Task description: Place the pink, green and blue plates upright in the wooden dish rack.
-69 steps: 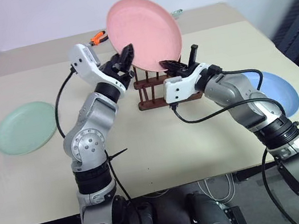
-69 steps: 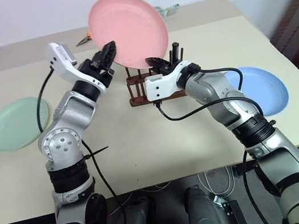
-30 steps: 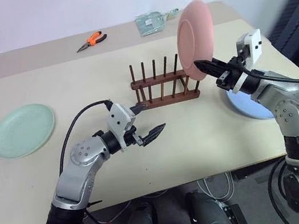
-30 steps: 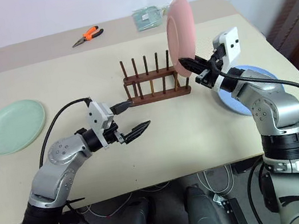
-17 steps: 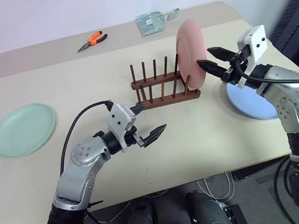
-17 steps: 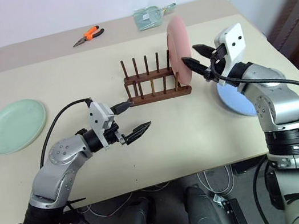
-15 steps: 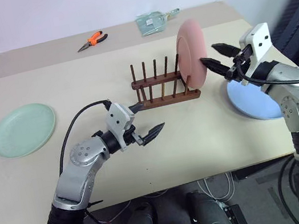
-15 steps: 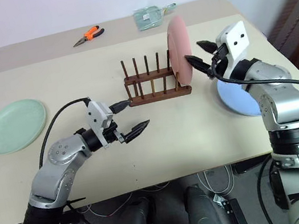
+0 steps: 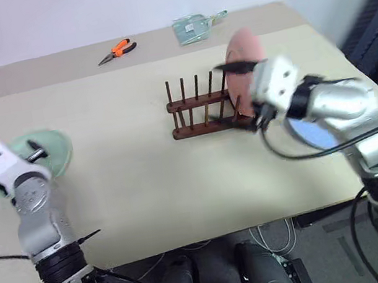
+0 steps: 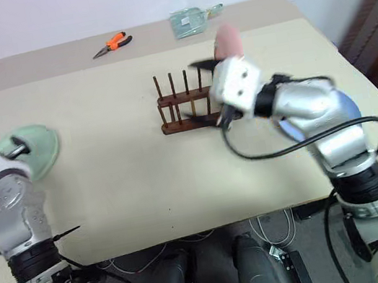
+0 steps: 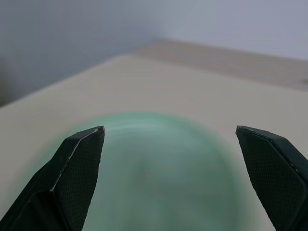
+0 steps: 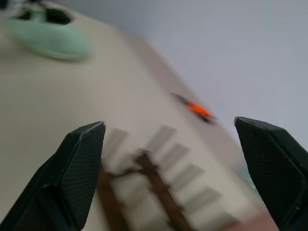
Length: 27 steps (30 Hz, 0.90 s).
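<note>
Pink plate (image 9: pixel 242 59) is standing upright at the right-hand end of the wooden dish rack (image 9: pixel 201 106), its lower part hidden behind the right arm, so the exact slot cannot be told. Rack is sitting near the middle of the beige table (image 9: pixel 160 183), its dark pegs pointing up. Right gripper (image 12: pixel 175 144) is hovering just in front of the rack's right end, holding nothing; in its wrist view the two black fingers (image 12: pixel 79 168) are standing spread wide with the rack's pegs between them. Green plate (image 9: pixel 48 153) is lying flat near the table's left edge, partly covered by the left arm. Left gripper (image 11: pixel 173 159) is hanging over that plate, fingers (image 11: pixel 79 168) spread wide on either side of it in the wrist view, gripping nothing; whether they are touching the plate cannot be told. Blue plate (image 9: pixel 312 136) is lying flat on the right side of the table, mostly hidden under the right forearm. Orange-handled pliers (image 9: pixel 117 51) are resting at the far edge of the table, well apart from the rack. Clear dustpan (image 9: pixel 192 27) with a greenish tint is lying at the far edge, to the right of the pliers. Black cable (image 9: pixel 315 148) is looping below the right wrist.
</note>
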Available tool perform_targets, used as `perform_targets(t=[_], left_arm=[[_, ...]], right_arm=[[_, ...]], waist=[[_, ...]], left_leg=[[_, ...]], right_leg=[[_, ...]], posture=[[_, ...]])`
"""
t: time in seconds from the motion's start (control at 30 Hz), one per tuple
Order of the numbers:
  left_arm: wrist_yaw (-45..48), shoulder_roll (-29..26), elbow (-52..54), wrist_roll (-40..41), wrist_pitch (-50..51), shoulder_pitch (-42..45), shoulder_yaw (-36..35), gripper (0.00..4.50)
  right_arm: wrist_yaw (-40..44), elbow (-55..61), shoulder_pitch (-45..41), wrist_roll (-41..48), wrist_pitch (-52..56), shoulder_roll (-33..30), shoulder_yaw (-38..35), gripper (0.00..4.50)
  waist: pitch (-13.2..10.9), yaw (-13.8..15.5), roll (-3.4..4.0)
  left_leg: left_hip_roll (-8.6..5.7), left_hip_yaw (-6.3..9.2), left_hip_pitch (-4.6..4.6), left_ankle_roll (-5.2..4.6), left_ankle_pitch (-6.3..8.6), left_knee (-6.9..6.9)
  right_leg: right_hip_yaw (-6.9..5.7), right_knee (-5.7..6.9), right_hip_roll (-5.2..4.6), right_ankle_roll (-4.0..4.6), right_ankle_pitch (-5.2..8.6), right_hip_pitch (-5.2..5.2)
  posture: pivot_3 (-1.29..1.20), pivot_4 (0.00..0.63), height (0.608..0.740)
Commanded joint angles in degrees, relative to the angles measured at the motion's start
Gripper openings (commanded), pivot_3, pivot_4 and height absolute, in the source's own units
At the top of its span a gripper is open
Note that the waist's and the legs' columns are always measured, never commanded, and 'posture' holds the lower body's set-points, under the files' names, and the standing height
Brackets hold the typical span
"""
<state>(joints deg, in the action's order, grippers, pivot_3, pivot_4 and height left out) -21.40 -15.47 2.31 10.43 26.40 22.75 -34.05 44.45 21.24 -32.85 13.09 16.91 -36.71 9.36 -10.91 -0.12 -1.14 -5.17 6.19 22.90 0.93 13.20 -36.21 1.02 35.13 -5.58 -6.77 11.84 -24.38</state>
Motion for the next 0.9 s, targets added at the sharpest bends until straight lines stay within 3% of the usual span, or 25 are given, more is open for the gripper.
perform_targets(t=[0.03,0.3,0.47,0.6,0.77,0.9], left_arm=[[-5.93,1.25,2.74,1.53,3.46,0.51,-5.56,4.5],[-4.48,5.76,2.38,16.71,12.61,2.87,-13.23,4.5],[-4.67,6.08,-1.08,25.45,13.11,6.08,-17.5,2.05],[-5.16,5.39,-2.41,27.25,12.89,7.04,-16.83,0.05],[2.63,4.51,2.41,25.93,10.65,6.25,-7.35,0.02],[10.23,4.11,10.32,22.06,9.2,8.12,7.58,0.02]], right_arm=[[0.24,2.28,-0.31,-2.32,-2.49,2.8,3.82,4.45],[0.72,2.2,1.61,-2.93,-2.77,6.01,5.65,4.45],[-0.34,1.73,2.7,-5.09,-3.93,5.89,4.94,4.5],[-0.9,1.67,3.39,-5.83,-3.27,5.63,4.05,4.5],[-1.41,1.38,2.74,-6.97,-2.82,5.25,3.47,4.5],[-3.08,-1.98,-0.46,-13.51,-8.14,4.59,4.86,4.5]], waist=[[0.03,0.59,-0.05],[0.11,0.8,-0.19],[0.11,0.43,-0.19],[0.12,0.69,-0.21],[0.11,0.85,-0.21],[0.09,0.88,-0.25]], left_leg=[[0.0,0.0,0.01,0.0,0.0,-0.01],[-0.02,0.13,0.11,0.03,0.0,-0.02],[0.02,0.12,0.08,0.06,-0.02,0.01],[0.01,0.11,0.08,0.07,-0.03,0.0],[-0.01,0.08,0.07,0.07,-0.03,0.01],[-0.03,0.09,0.15,0.08,-0.04,-0.02]], right_leg=[[0.0,-0.01,0.0,0.0,0.0,-0.01],[-0.13,0.01,0.0,0.01,-0.01,-0.06],[-0.15,0.04,0.03,0.02,-0.01,-0.08],[-0.14,0.04,0.03,0.02,-0.01,-0.08],[-0.11,0.03,0.02,0.03,-0.01,-0.06],[-0.12,0.0,0.03,0.04,-0.02,-0.07]], posture=[[0.0,0.15,0.739],[0.0,0.15,0.739],[0.0,0.15,0.739],[0.0,0.15,0.739],[0.0,0.15,0.739],[0.0,0.15,0.739]])
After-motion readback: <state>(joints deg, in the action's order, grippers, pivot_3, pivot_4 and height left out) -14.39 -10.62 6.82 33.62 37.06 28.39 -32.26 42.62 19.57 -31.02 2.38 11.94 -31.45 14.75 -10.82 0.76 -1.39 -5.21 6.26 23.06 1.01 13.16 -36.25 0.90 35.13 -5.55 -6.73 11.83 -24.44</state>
